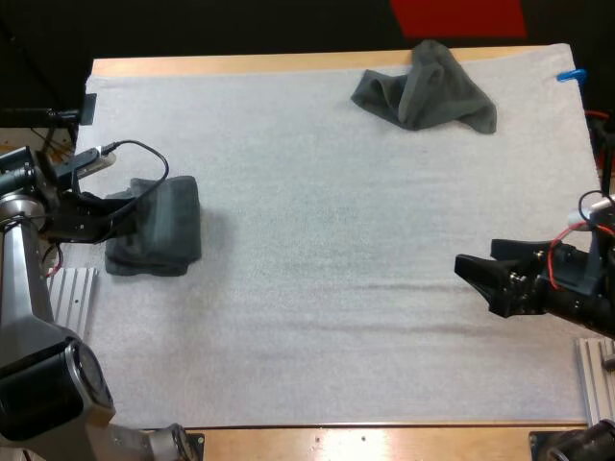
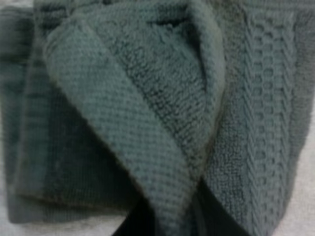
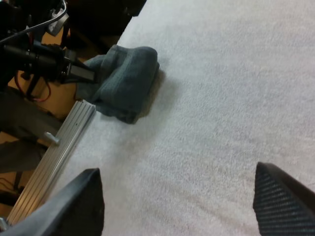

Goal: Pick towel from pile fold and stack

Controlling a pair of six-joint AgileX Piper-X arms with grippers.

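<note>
A folded dark grey-green towel (image 1: 163, 229) lies at the mat's left edge. My left gripper (image 1: 128, 217) is at its left side. In the left wrist view a thick fold of this towel (image 2: 147, 123) runs down between the dark fingers, and the gripper (image 2: 172, 223) is shut on it. A crumpled towel (image 1: 428, 88) of the same colour sits at the far side of the mat, right of centre. My right gripper (image 1: 478, 279) hovers open over the mat's right side with nothing between its fingers. The right wrist view shows its fingers (image 3: 74, 201) wide apart and the folded towel (image 3: 125, 81) far ahead.
A white mat (image 1: 336, 250) covers most of the table. Metal rails (image 1: 72, 298) lie at the left and right table edges (image 1: 596, 375). In the right wrist view one rail (image 3: 54, 152) runs beside the folded towel.
</note>
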